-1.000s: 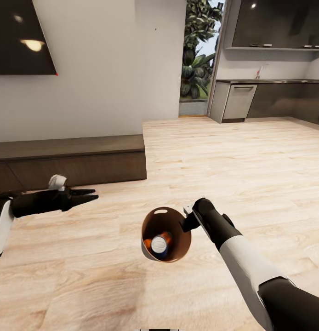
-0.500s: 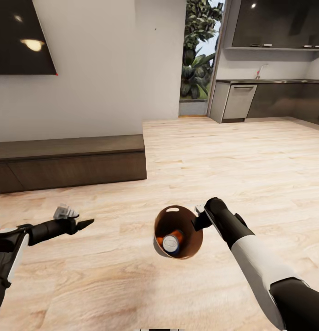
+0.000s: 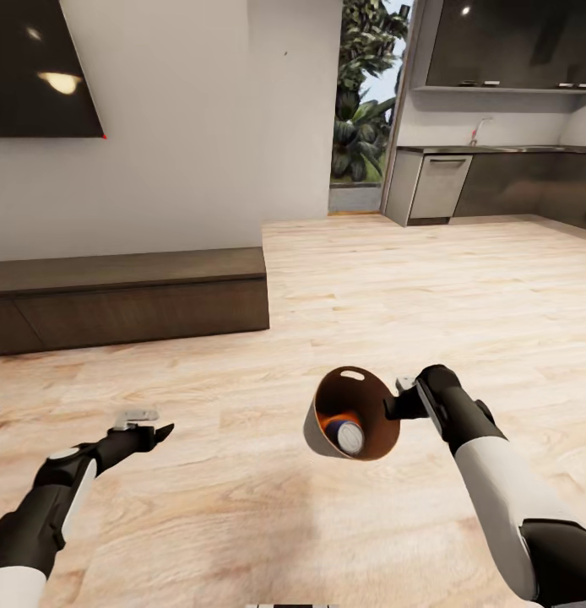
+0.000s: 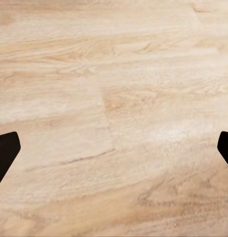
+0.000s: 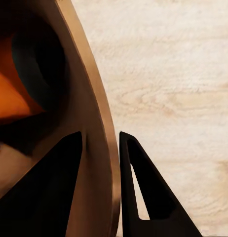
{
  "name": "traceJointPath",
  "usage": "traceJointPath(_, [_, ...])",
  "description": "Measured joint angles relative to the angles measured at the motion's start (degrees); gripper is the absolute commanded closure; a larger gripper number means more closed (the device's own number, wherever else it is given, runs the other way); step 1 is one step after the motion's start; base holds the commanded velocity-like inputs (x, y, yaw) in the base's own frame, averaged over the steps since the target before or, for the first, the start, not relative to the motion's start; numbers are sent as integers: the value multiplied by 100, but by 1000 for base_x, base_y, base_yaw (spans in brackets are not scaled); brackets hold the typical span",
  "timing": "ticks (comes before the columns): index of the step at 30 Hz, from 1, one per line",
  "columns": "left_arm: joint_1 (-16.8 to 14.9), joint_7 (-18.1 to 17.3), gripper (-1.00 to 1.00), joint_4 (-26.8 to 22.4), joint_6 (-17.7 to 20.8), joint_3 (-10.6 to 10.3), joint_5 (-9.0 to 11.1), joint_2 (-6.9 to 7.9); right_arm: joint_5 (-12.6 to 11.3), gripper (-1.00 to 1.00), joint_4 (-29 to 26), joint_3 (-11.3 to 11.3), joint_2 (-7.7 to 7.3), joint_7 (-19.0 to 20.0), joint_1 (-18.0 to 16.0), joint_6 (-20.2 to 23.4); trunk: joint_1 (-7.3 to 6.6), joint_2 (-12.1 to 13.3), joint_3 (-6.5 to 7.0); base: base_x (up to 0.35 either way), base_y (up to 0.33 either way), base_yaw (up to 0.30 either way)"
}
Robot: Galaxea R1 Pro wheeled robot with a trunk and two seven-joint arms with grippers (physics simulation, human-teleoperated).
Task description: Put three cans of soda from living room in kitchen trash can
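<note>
**— Where were your grippers at that moment, and what did they have?**

Right gripper [image 3: 400,404] was clamped on the rim of the tash can [image 3: 322,426], one finger inside the wall and one outside, as my right wrist view showed [image 5: 101,187]. I held the bin off the wooden floor [image 3: 462,287], tipped so its coppery inside faced my head camera. My left gripper [image 3: 158,432] hung spread wide and held nothing, with bare floor between its fingertips [image 4: 5,150].

**— And the cans?**

Down at the bottom of the bin I could see a dark blue can [image 3: 347,435] with its grey top toward me, and orange [image 3: 327,420] just beside it. I could not tell whether that orange was one can or two, so I could not vouch for all three.

**— So how far along did you reckon you were?**

By my judgement, the collecting was largely done, with at least two cans inside. What was left was the carrying. I was beside the long dark low cabinet [image 3: 128,295] under the wall TV [image 3: 35,67], and the kitchen [image 3: 496,169], with its grey base units and dark wall cabinets, lay well apart across open floor. I judged the bin had yet to be taken there and set down.
</note>
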Motion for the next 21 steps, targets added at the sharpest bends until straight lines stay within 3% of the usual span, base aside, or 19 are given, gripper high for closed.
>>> traceJointPath(8, [88,135,-100,39,-60,-2,-4,-148,65,100,-2,-157,-32,-16,409,-121,0,0,0,0,0,0])
traceJointPath(16, [477,157,-100,58,-341,7,35,-179,101,100,7,-148,-26,-150,494,-289,0,0,0,0,0,0])
traceJointPath(21, [562,193,-100,67,-639,18,48,-284,-36,100,0,-145,21,-165,499,-285,0,0,0,0,0,0])
